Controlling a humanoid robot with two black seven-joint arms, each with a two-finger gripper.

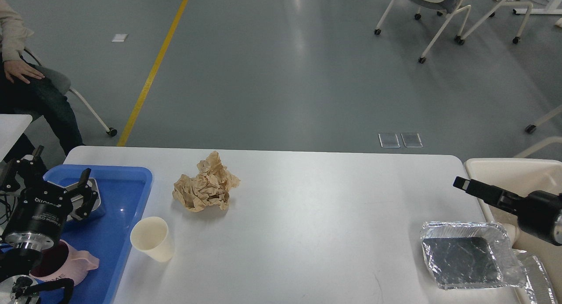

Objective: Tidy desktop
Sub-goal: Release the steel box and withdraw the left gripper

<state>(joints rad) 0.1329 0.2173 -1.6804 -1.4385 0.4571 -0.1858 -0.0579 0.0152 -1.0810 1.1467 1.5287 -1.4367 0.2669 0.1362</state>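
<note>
The white-grey desktop point(307, 216) holds a crumpled brown paper ball point(206, 186), a cream paper cup point(151, 239) standing upright and an empty foil tray point(470, 260) at the front right. My left gripper point(52, 170) is open and empty above the blue tray point(118, 216), over a shiny metal container point(88, 200). My right gripper point(465, 185) is seen side-on, pointing left above the left rim of the cream bin point(518, 174). Its fingers cannot be told apart and nothing shows in it.
A pink cup point(72, 262) lies in the blue tray near my left arm. A second piece of foil point(538, 277) lies right of the foil tray. A seated person point(22, 71) is at the far left, and wheeled chairs point(439, 14) stand beyond the table.
</note>
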